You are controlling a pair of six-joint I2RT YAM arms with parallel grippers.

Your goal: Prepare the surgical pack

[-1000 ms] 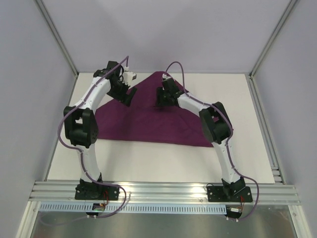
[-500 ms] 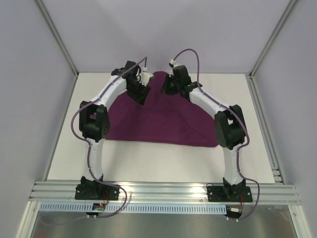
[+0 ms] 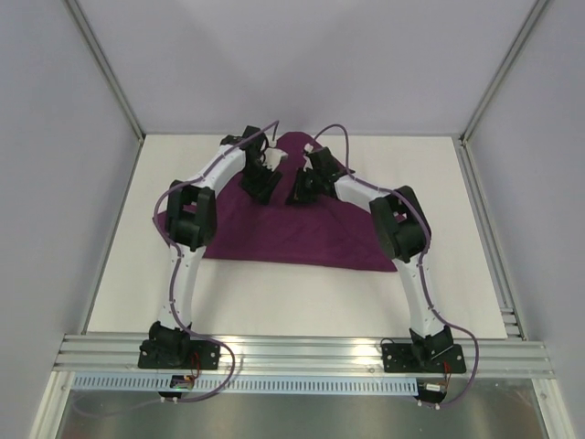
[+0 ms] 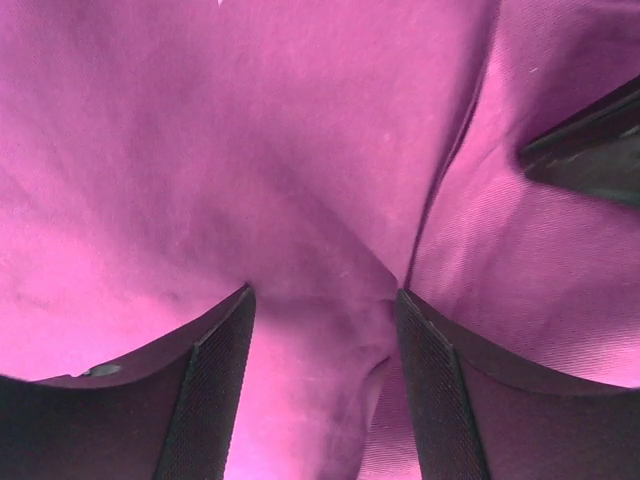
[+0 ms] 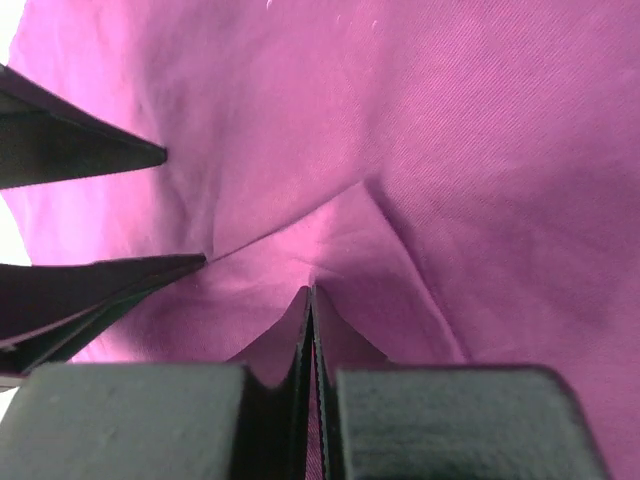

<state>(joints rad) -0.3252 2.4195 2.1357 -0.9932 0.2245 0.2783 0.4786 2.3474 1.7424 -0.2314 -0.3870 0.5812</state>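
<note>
The deep-purple cloth point(image 3: 292, 229) lies spread on the table as a rough triangle, its point toward the back wall. Both grippers are down on its far part, close together. My left gripper point(image 3: 260, 190) stands open over it, a raised ridge of cloth point(image 4: 250, 150) running between its fingers point(image 4: 215, 380). My right gripper point(image 3: 298, 194) is shut, its tips point(image 5: 308, 292) pinching a fold of the cloth point(image 5: 480, 150). The right gripper's fingers point(image 4: 590, 150) show at the upper right of the left wrist view. No tray, gauze, forceps or packets are visible.
White tabletop point(image 3: 274, 293) surrounds the cloth. An aluminium rail point(image 3: 302, 352) carrying both arm bases runs along the near edge. Grey walls and metal frame posts point(image 3: 114, 91) close in the left, right and back.
The left gripper moved right onto the cloth near its far point and its jaws narrowed. The right gripper went from open to shut on a cloth fold.
</note>
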